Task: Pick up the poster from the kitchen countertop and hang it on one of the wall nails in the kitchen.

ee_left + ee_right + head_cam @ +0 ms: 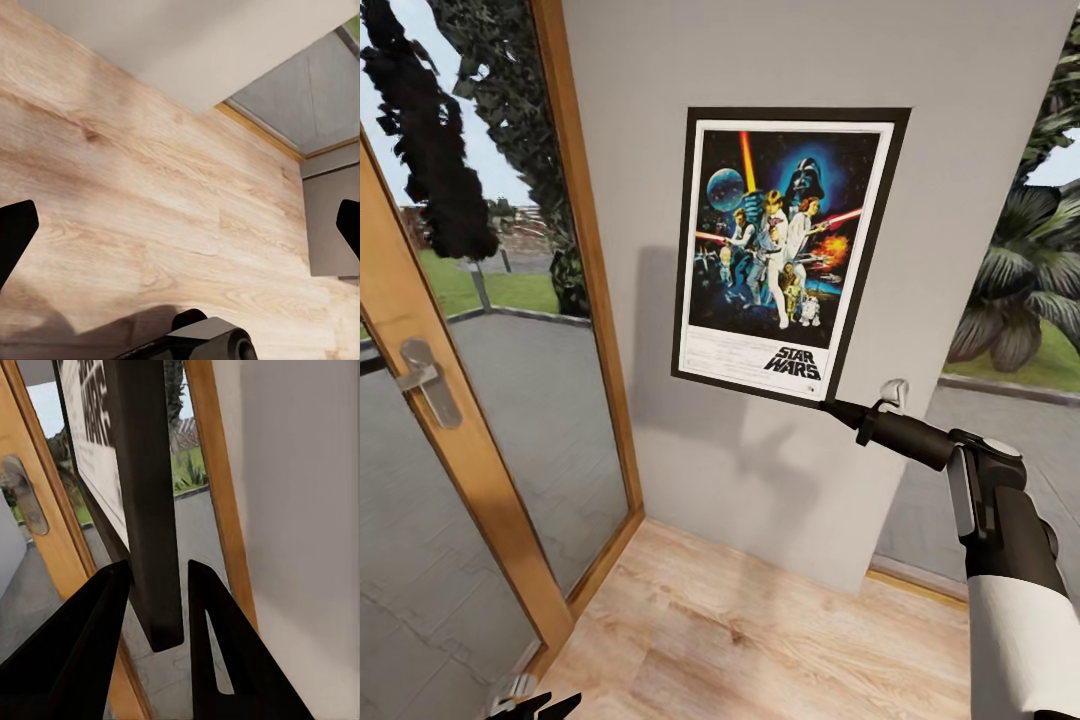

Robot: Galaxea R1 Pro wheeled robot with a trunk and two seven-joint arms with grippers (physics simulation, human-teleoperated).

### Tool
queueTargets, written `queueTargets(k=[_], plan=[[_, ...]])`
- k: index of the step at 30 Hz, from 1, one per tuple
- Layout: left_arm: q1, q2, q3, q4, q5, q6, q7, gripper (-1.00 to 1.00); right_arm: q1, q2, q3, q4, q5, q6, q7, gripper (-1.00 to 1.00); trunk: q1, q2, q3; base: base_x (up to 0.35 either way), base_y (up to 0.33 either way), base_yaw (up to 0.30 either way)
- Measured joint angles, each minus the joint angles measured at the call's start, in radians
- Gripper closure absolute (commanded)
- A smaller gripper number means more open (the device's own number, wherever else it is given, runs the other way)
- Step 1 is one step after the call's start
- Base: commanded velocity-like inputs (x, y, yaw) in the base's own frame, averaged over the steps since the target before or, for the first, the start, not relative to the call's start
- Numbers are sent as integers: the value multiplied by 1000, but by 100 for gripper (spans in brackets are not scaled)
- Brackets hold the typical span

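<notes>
Filling the space ahead, a grey wall [760,300] stands between a glazed wooden door [470,440] and a window onto the garden. Held out in front of the wall, the poster [785,250] rises above the right gripper [838,405], whose fingers [82,645] are clamped on its lower corner frame. The left gripper [180,229] hangs over the wood floor [135,195], fingers wide apart.

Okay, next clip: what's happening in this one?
The robot is holding the poster up in front of the grey wall between a wood-framed glass door and a window. Its right gripper grips the frame's lower right corner, the jaws closed on the black edge in the right wrist view. No nail is visible, and it is not hung yet. The left gripper hangs open above the wooden floor.
</notes>
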Motion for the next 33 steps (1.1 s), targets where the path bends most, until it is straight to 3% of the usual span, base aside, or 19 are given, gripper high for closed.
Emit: queueTargets(k=[33], plan=[[0, 0, 0, 0, 0, 0, 0, -100, -20, 0, 1, 0, 1, 0, -2, 100, 0, 0, 0, 79, 0, 0]])
